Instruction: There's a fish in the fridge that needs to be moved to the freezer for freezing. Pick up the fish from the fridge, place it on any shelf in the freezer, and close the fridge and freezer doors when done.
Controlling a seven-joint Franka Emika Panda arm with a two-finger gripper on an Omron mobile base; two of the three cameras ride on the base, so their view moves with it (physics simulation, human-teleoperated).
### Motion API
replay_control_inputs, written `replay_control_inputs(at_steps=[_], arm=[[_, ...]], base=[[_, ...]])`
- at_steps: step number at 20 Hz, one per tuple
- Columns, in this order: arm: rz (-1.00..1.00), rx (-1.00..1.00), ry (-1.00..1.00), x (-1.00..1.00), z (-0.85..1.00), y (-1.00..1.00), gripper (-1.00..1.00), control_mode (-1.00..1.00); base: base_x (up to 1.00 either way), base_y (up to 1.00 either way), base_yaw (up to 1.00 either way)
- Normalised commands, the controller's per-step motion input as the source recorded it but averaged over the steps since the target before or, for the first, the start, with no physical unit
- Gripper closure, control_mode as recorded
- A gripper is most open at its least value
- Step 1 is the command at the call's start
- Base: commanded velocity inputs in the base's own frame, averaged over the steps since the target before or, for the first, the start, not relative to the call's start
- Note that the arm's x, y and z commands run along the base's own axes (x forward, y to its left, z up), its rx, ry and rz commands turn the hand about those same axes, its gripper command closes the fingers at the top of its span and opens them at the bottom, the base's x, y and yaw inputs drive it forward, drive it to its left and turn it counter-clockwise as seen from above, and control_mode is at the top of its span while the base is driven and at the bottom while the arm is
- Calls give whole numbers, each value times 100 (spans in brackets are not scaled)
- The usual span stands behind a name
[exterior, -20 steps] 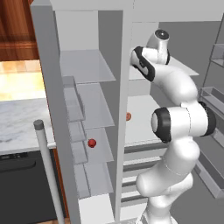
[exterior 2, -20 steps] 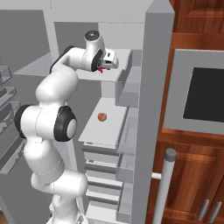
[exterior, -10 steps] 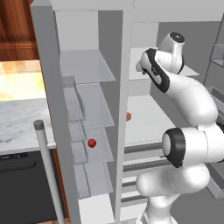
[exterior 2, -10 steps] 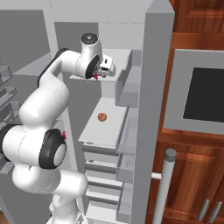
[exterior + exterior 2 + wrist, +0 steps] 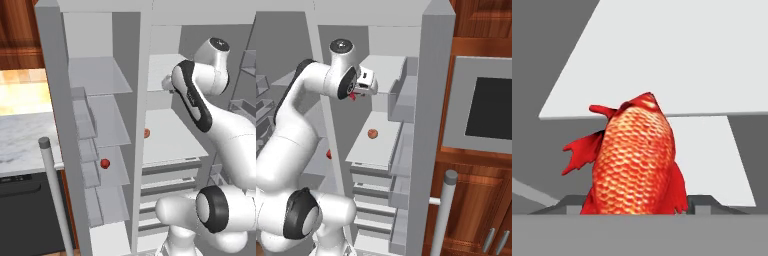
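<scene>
Gripper (image 5: 356, 94) pinches fish (image 5: 634, 160), held up by fridge (image 5: 381, 140) top shelf (image 5: 383, 70); orange ball (image 5: 372, 133) on shelf below.

glossy scaly red fish (image 5: 634, 162), matt pale fridge (image 5: 378, 145) shelves

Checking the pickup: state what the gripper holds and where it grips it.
The gripper holds the fish, gripped at its lower end; the exact contact is hidden.

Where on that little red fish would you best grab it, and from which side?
Around the thick scaly body of the fish, with one finger on each flat flank. The spiky fins stick out thin and ragged, poor holds. The gripper seems to have come at it this way, at the fridge's top shelf.
</scene>
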Motion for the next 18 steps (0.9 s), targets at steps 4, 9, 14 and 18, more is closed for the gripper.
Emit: replay_control_inputs(at_steps=[4,9,14,18], arm=[[5,-1,0,-100,54,13,100,-100],[5,-1,-1,-100,44,27,100,-100],[0,-1,-16,-100,35,42,100,-100],[0,-2,-19,-83,23,73,100,-100]], base=[[0,0,0],[0,0,0],[0,0,0],[0,0,0]])
